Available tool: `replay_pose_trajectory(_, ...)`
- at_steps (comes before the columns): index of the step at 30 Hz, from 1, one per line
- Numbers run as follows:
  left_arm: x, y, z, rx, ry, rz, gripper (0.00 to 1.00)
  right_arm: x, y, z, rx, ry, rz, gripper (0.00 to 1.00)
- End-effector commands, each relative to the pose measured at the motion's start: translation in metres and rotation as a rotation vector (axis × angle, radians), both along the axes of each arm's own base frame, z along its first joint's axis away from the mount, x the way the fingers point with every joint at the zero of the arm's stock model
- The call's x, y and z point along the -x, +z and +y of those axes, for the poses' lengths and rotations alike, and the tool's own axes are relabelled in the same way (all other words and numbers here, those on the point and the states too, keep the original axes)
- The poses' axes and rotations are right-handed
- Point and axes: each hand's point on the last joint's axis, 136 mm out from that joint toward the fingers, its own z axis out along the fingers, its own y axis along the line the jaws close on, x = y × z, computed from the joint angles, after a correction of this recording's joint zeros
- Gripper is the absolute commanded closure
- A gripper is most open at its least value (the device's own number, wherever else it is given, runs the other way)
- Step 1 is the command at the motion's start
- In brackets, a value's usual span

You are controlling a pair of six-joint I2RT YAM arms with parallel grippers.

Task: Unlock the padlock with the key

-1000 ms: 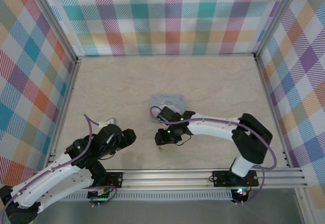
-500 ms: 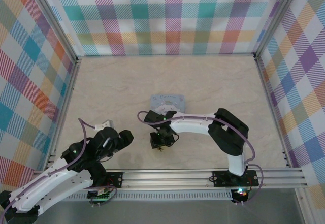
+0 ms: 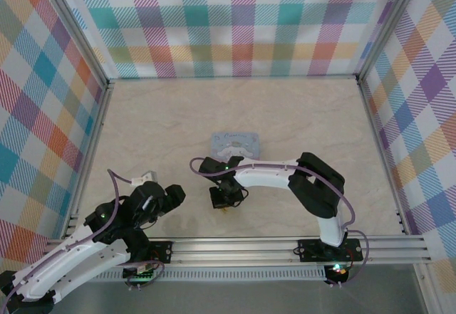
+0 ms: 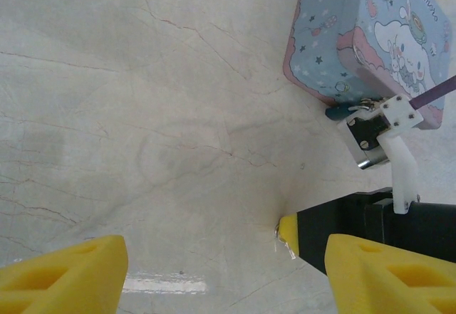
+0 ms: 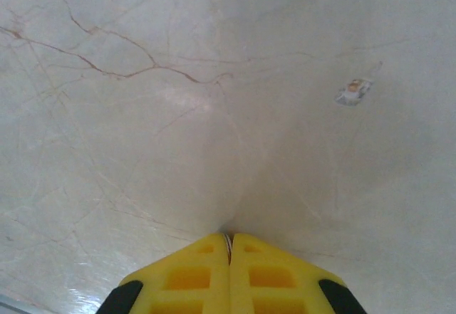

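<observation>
At the near left, your left gripper (image 4: pixel 224 277) hangs over the table (image 4: pixel 142 114) with its yellow fingers spread wide, holding nothing. Near the middle, your right gripper (image 5: pixel 229 243) points down at the table, its fingers pinched together on the thin metal key (image 4: pixel 286 241). Just behind it lies the blue cartoon-printed tin (image 4: pixel 370 36).

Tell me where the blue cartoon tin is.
In the top view the blue cartoon tin lies mid-table, just beyond the right gripper; in the left wrist view it's at upper right.
</observation>
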Motion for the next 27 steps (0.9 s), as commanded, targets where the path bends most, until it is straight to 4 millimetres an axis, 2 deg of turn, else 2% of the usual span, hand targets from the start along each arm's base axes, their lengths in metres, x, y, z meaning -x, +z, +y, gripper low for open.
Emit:
replay_pose_trajectory(1,-0.001,-0.005,0.005,-0.008,0.029,0.003,0.27,0.009,-0.016,-0.011,0.050,0.010,0.009,1.00)
replay_pose_trajectory(3,-0.002,-0.004,0.002,0.002,0.023,0.001,0.27,0.004,0.000,-0.006,-0.013,0.009,-0.027,1.00)
replay_pose_trajectory(8,-0.008,0.007,-0.012,0.044,-0.021,-0.044,0.26,-0.013,0.057,0.000,-0.237,-0.035,-0.090,1.00)
replay_pose_trajectory(14,-0.020,0.040,-0.050,0.131,-0.161,-0.145,0.23,-0.035,0.135,-0.025,-0.415,-0.087,-0.213,1.00)
replay_pose_trajectory(18,-0.027,0.073,-0.088,0.237,-0.298,-0.233,0.29,-0.049,0.183,-0.053,-0.485,-0.141,-0.333,1.00)
replay_pose_trajectory(22,-0.035,0.118,-0.124,0.359,-0.404,-0.351,0.38,-0.058,0.223,-0.078,-0.516,-0.187,-0.485,1.00)
replay_pose_trajectory(27,-0.047,0.164,-0.154,0.419,-0.480,-0.462,0.40,-0.062,0.254,-0.095,-0.562,-0.248,-0.591,1.00)
